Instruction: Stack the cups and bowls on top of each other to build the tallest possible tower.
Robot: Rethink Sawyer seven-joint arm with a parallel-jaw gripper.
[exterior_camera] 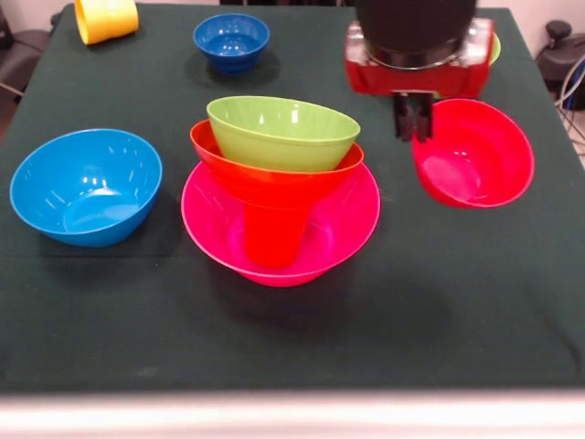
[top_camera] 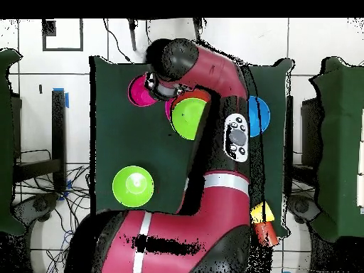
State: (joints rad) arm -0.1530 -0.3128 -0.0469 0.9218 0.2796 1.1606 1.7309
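The tower stands mid-table: a wide pink bowl (exterior_camera: 352, 215) holds a red cup (exterior_camera: 272, 236), with a tilted orange bowl (exterior_camera: 265, 178) and a lime green bowl (exterior_camera: 281, 133) on top. From overhead the green bowl (top_camera: 188, 118) caps it. My gripper (exterior_camera: 412, 123) is to the right of the tower, its narrow fingers shut on the far-left rim of the small red bowl (exterior_camera: 475, 155), which tilts towards the camera. A light blue bowl (exterior_camera: 87, 187) sits on the left, a small dark blue bowl (exterior_camera: 231, 41) at the back, and a yellow cup (exterior_camera: 106, 18) lies at the far left corner.
A second lime green bowl (top_camera: 133, 186) sits near the robot's base; only its edge (exterior_camera: 494, 48) shows behind the gripper in the front view. An orange cup (top_camera: 267, 232) lies by the yellow cup (top_camera: 260, 212) at the table's corner. My arm (top_camera: 213, 71) crosses above the tower.
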